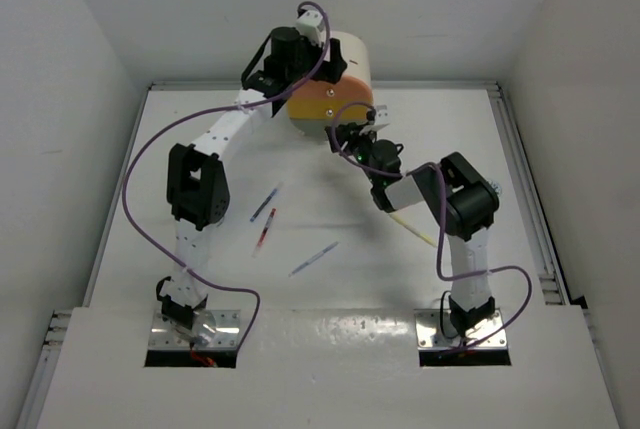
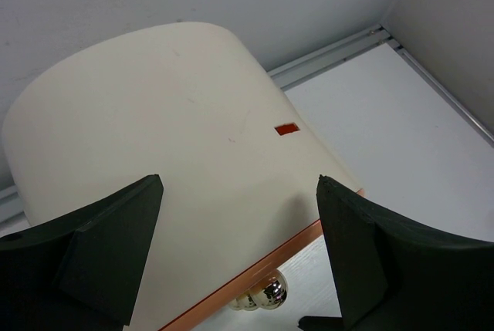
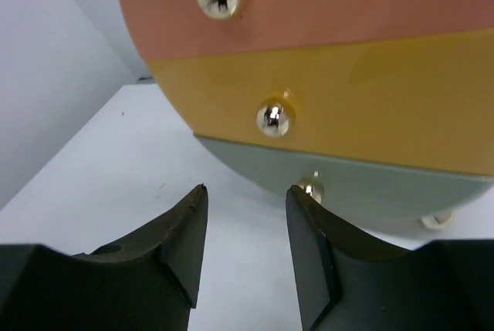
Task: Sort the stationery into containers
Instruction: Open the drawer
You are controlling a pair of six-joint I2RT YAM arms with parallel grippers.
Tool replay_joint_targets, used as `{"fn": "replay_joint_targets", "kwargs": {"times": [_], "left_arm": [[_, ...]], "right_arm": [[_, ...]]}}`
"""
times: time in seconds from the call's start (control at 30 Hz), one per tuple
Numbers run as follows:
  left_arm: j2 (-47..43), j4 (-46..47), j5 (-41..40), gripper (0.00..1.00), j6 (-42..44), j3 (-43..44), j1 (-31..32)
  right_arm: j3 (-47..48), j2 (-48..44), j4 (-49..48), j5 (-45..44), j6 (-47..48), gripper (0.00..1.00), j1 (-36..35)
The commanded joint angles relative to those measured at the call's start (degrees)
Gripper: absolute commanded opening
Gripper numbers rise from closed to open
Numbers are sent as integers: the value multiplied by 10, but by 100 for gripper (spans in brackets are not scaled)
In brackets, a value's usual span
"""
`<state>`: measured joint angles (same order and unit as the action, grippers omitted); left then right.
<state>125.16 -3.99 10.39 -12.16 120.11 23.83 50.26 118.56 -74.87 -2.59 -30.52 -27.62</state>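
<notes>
Blue-purple and red, 3 pens lie loose on the table [image 1: 200, 279] nearest the arm bases. The near blue-purple pen [image 1: 314, 258] has its long axis from 8 to 2 o'clock. The red pen [image 1: 265, 232] and the far blue-purple pen [image 1: 265, 204] both run about 7 to 1. At 3 o'clock from them a yellow stick [image 1: 413, 228] points from 10 to 4. Further, the right gripper [image 3: 247, 192] hangs in front of the drawers, its jaws apart and empty, just under the grey drawer's knob [image 3: 310, 189]. The yellow drawer [image 3: 370, 107] and the orange drawer [image 3: 347, 7] look closed. Farthest, the left gripper [image 2: 239, 192] is spread wide over the cream box [image 2: 154, 130]; contact I cannot tell. I think a drawer must be opened first: bring 1 knob centred between the jaws, pinch it, pull straight toward 6 o'clock, while the left steadies the box.
</notes>
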Motion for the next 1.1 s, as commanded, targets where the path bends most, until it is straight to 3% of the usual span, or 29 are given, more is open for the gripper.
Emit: {"fn": "replay_joint_targets", "kwargs": {"times": [0.0,0.17,0.27,0.37,0.5,0.7,0.87,1.07], "left_arm": [[-3,-31,27,87,-26,4,-4],[0,-30,27,87,-29,6,-5],[3,-29,31,87,-34,7,-6],[4,-24,37,87,-39,3,-11],[4,-9,53,87,-70,0,-23],[11,-7,110,87,-95,15,-41],[4,-39,130,86,-75,15,-42],[-1,-41,118,86,-66,1,-42]], "right_arm": [[61,30,-140,-25,11,45,-5],[101,62,-112,-26,-63,48,1],[101,49,-67,-16,-166,46,12],[80,14,-28,23,-261,43,26],[73,-10,30,158,-375,43,57],[41,-7,24,175,-379,45,65],[93,31,21,257,-434,40,80],[130,54,62,251,-444,38,98]]}}
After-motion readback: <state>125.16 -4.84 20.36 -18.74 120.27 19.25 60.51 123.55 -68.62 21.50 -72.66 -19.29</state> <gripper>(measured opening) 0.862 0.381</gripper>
